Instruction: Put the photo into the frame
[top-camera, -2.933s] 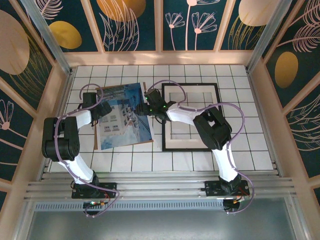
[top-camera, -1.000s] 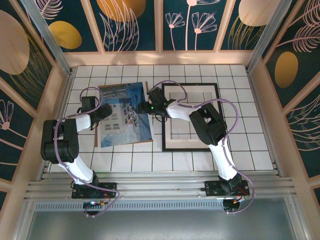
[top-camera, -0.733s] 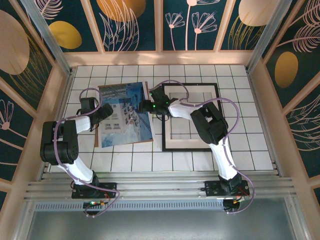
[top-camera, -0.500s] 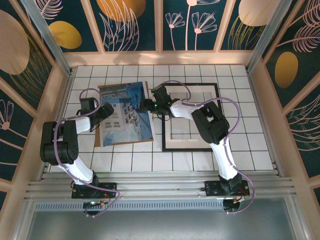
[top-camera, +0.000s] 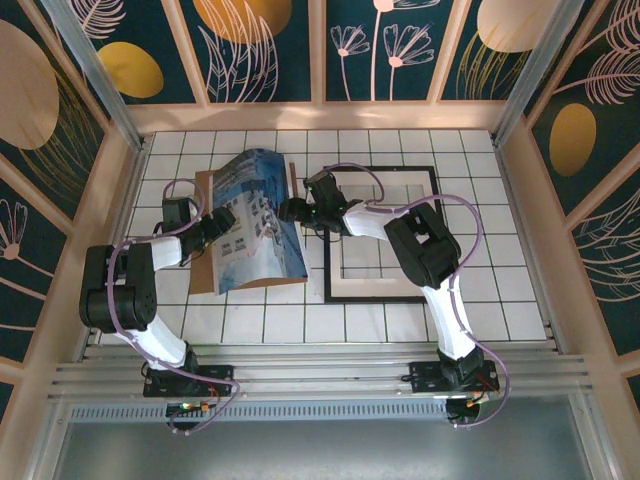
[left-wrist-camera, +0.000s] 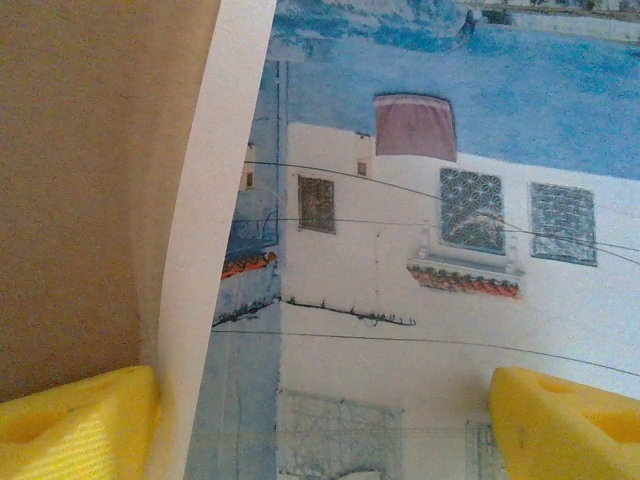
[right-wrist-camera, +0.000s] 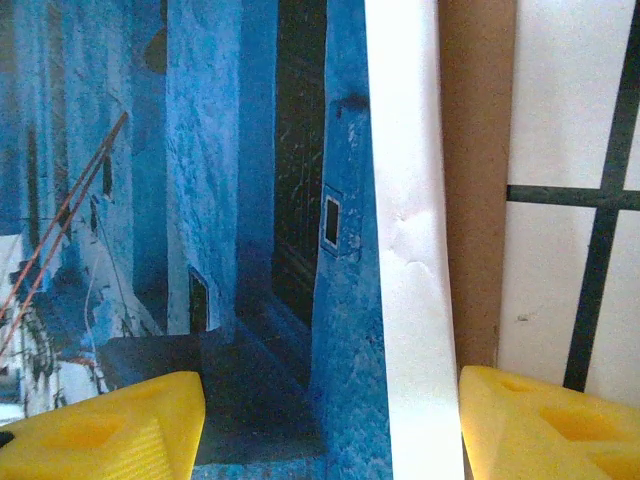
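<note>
The photo (top-camera: 255, 215) bows upward over a brown board (top-camera: 204, 282) on the tiled counter (top-camera: 480, 300). It is just beside the black frame (top-camera: 380, 298), at the frame's 9 o'clock side. The left jaws stand wide open at the photo's 9 o'clock edge. The right jaws stand open at its 3 o'clock edge. Neither pair is gripping anything.

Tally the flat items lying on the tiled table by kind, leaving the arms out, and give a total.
Blue photo: 1
Brown backing board: 1
Black frame: 1
White mat: 1
Total: 4
</note>
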